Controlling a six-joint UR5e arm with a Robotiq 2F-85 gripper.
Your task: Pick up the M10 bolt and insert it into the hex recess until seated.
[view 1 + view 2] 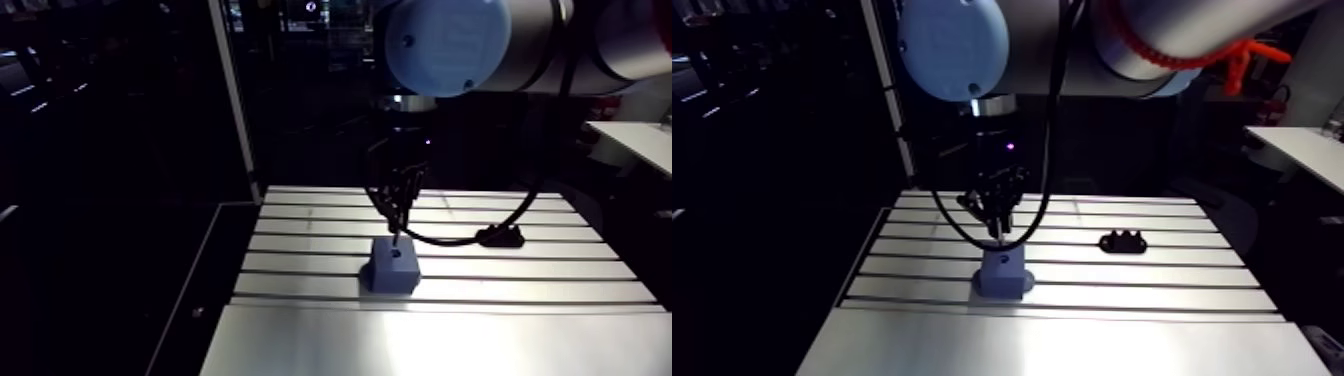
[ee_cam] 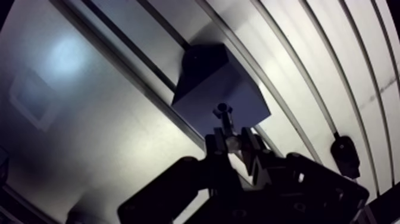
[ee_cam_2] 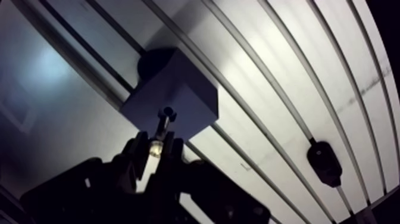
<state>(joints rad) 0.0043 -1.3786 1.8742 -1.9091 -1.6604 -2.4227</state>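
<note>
Here the gripper (image 2: 234, 143) is clamped on the M10 bolt (image 2: 225, 123), which hangs upright, its long axis pointing straight down, its tip just over, perhaps touching, the hex recess (image 2: 222, 109) atop the grey block (image 2: 205, 89) midway across the table (image 2: 107, 119).

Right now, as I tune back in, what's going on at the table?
The arm's gripper is shut on the bolt and holds it pointing down over the dark block on the slotted table. The bolt's lower end is right at the hole in the block's top. I cannot tell if it has entered, but it is not seated. A small black part lies apart from the block.
</note>
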